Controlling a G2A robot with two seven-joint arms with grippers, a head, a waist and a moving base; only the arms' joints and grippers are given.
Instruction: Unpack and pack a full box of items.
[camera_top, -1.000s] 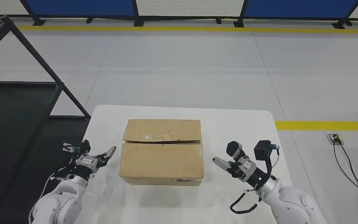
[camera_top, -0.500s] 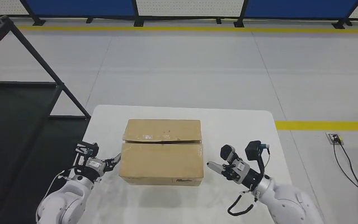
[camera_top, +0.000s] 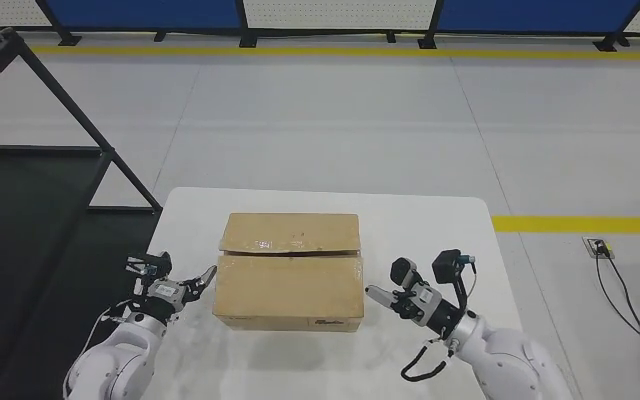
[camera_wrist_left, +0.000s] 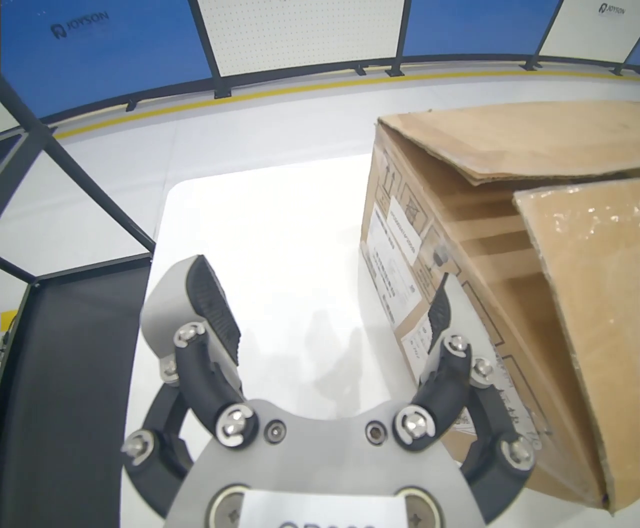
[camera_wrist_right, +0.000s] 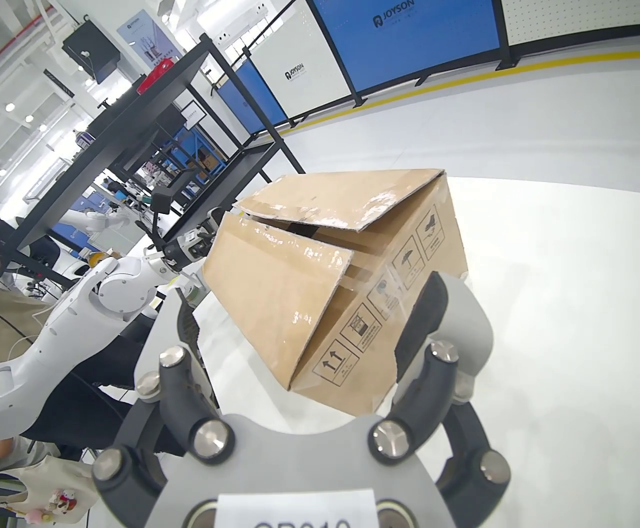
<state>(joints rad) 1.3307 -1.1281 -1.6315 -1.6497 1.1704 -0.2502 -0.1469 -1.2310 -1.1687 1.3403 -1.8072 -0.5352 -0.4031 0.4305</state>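
A brown cardboard box (camera_top: 290, 270) stands in the middle of the white table (camera_top: 430, 220), its two top flaps folded down, with a slit between them. My left gripper (camera_top: 173, 271) is open beside the box's left end. In the left wrist view the left gripper (camera_wrist_left: 320, 285) has one fingertip (camera_wrist_left: 440, 305) close against the labelled side of the box (camera_wrist_left: 500, 240). My right gripper (camera_top: 390, 284) is open at the box's right end. In the right wrist view the right gripper (camera_wrist_right: 310, 305) faces a corner of the box (camera_wrist_right: 310, 235).
A black metal shelf frame (camera_top: 60, 130) stands off the table's left side. Bare table surface lies behind the box and to its right. The table's top runs on in front of the box. A cable (camera_top: 612, 280) lies on the floor far right.
Both grippers have drawn in toward the box's ends by about the same small amount. The box has not moved.
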